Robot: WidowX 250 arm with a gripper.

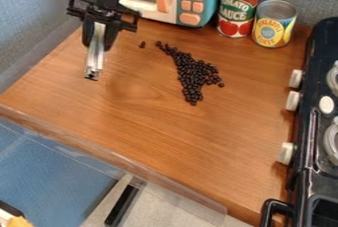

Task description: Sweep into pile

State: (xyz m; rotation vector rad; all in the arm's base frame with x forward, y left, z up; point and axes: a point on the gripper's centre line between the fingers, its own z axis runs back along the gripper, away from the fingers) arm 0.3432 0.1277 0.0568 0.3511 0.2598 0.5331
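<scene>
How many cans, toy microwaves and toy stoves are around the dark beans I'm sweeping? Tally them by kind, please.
Cans: 2 (one red, one yellow)
Toy microwave: 1
Toy stove: 1
Total: 4

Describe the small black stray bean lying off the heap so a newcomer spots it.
At the back of the brown wood-grain counter stands a teal-and-white toy microwave with orange buttons. In front of it, between the black robot gripper and the long heap of small black beans, lies the stray. Bare wood separates it from the heap's upper-left tip.
</scene>
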